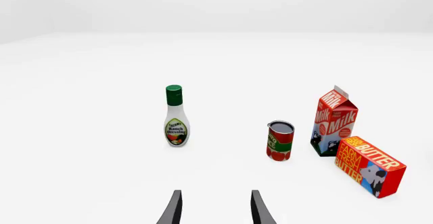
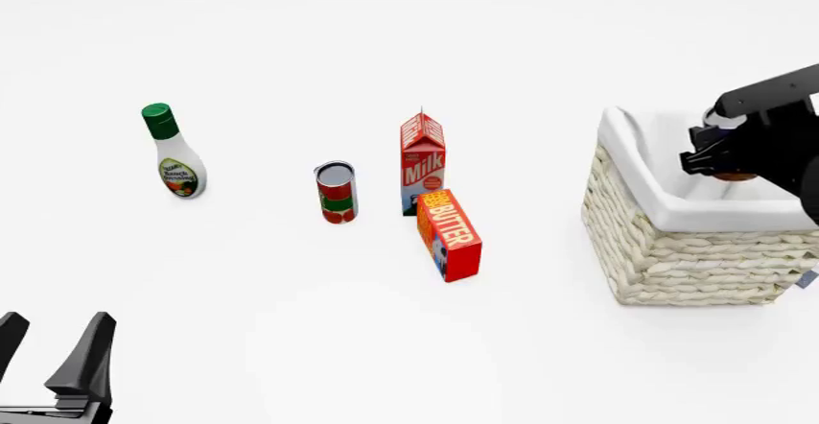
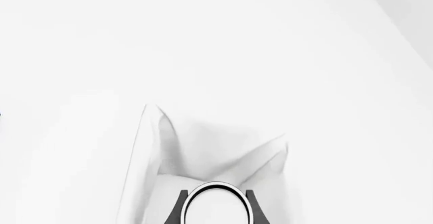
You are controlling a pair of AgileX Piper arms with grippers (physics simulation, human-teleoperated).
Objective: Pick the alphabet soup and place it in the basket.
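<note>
The alphabet soup [image 3: 216, 206], seen from the right wrist view as a silvery-white circular top with a dark rim, sits between the two dark fingers of the right gripper [image 3: 216, 209], which is closed on its sides; its long axis runs upright, in line with the gripper's reach, top end towards the wrist camera; in the front view only an orange-brown sliver of the can [image 2: 732, 176] shows under the gripper body; the can hangs above the open mouth of the basket [image 2: 685, 251], inside the outline of its rim and over the white cloth lining [image 3: 203, 153]; whether its base touches the lining cannot be told; the coming move, by judgement, is a short lowering and release, since the can already lies directly over the hollow and needs no sideways travel; the right arm alone is at the basket; the left gripper [image 2: 52, 352] rests at the near left of the table, fingers spread apart and holding nothing, well apart from the basket; between the two stand the ranch dressing bottle [image 2: 171, 153], the red-and-green can [image 2: 336, 192], the milk carton [image 2: 423, 161] and the butter box [image 2: 448, 236], none in the way
</note>
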